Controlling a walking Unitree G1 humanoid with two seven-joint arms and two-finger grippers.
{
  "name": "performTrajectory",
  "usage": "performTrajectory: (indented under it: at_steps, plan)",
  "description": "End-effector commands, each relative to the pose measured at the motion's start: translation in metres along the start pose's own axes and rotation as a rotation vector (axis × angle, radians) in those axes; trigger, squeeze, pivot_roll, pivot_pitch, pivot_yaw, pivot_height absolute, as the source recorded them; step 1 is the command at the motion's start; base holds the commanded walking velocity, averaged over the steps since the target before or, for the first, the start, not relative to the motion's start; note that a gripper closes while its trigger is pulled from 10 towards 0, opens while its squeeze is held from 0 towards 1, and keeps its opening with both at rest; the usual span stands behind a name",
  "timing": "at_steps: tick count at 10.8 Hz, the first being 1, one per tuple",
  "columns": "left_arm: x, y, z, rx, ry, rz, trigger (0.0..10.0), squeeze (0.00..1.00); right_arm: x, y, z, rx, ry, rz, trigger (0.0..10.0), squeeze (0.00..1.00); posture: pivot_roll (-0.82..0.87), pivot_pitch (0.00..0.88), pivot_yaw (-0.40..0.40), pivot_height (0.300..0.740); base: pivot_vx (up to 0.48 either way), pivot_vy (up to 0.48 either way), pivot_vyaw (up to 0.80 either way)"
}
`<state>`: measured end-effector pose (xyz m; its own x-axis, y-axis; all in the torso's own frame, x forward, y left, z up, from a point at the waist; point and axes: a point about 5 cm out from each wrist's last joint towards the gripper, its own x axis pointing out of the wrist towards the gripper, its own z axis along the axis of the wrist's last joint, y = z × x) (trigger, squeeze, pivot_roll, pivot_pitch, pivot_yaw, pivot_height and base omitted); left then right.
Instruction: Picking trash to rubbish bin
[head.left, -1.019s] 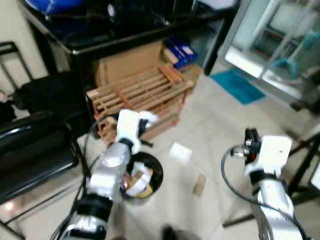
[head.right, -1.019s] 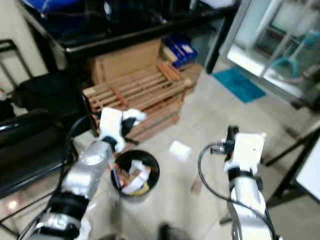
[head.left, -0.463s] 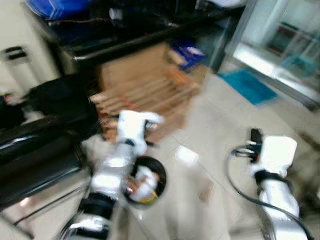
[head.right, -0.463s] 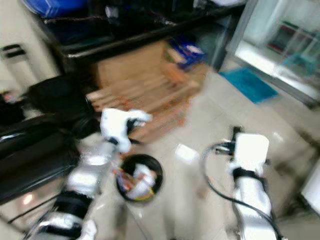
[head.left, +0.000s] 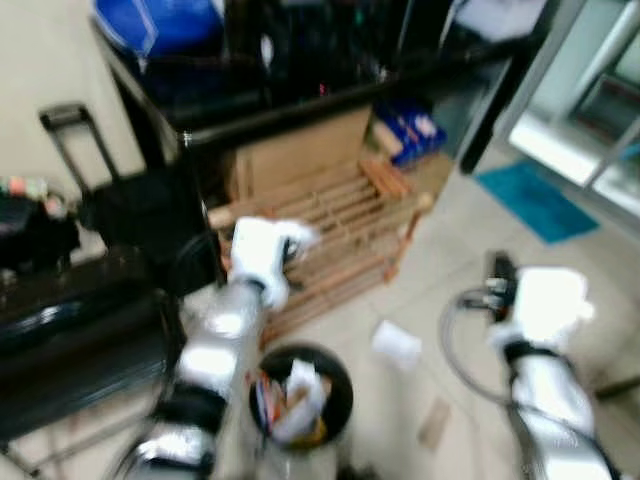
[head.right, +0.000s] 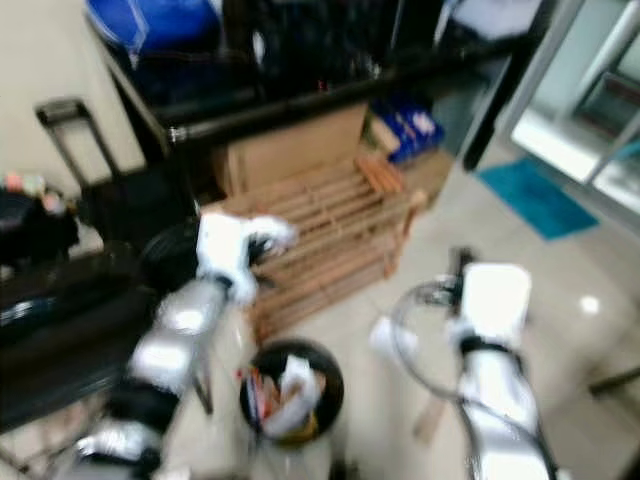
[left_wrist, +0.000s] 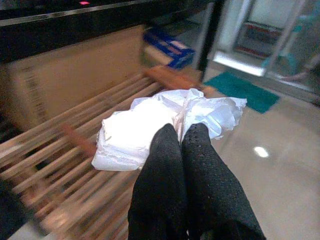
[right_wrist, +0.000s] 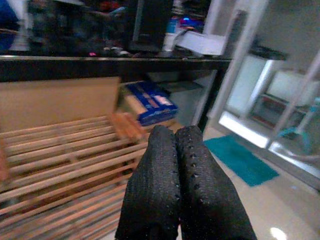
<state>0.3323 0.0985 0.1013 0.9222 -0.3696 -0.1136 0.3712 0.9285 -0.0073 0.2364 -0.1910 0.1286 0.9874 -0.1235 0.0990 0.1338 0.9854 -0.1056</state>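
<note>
While the left gripper (left_wrist: 181, 142) pinches a crumpled white plastic wrapper (left_wrist: 150, 125) over the slatted wooden crate (head.left: 320, 225), the round black rubbish bin (head.left: 335, 385) sits below, nearer the robot. Right gripper (right_wrist: 175, 145) hangs with fingers pressed together, holding nothing.

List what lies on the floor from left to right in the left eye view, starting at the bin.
Black rubbish bin → flat white rectangular piece → brown cardboard scrap → blue mat.

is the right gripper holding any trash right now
No, the right gripper has its jaws pressed together with nothing between them, while the left gripper pinches a white crumpled wrapper.
</note>
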Motion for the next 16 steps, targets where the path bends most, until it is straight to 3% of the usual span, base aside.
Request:
performTrajectory:
  at_steps: [1,3,7,12,16]
  plan:
    - [-0.002,0.007,-0.002,0.014,0.015,0.017,0.0,0.0,0.0,0.001,0.001,-0.002,-0.005,0.001,10.0,0.0,0.15,0.115,-0.06,0.74,0.0,0.0,0.0]
    - [-0.003,0.006,-0.005,0.014,0.027,0.011,0.0,0.0,-0.002,0.002,0.002,-0.001,-0.003,0.001,10.0,0.0,0.15,0.125,-0.06,0.74,0.0,0.0,0.0]
    - [-0.01,0.0,-0.045,0.03,0.202,0.011,0.0,0.0,-0.006,0.008,0.0,0.002,0.028,0.019,10.0,0.0,0.13,0.188,-0.088,0.74,0.0,0.0,0.0]
    - [-0.027,-0.017,-0.097,0.049,0.404,-0.013,0.0,0.0,-0.04,0.025,-0.014,0.007,0.186,0.127,10.0,0.0,0.01,0.309,-0.132,0.74,0.0,0.0,0.0]
    - [-0.039,-0.03,-0.127,0.137,0.544,-0.078,0.0,0.0,-0.055,0.022,-0.013,-0.008,0.229,0.114,10.0,0.0,-0.04,0.327,-0.14,0.74,0.0,0.0,0.0]
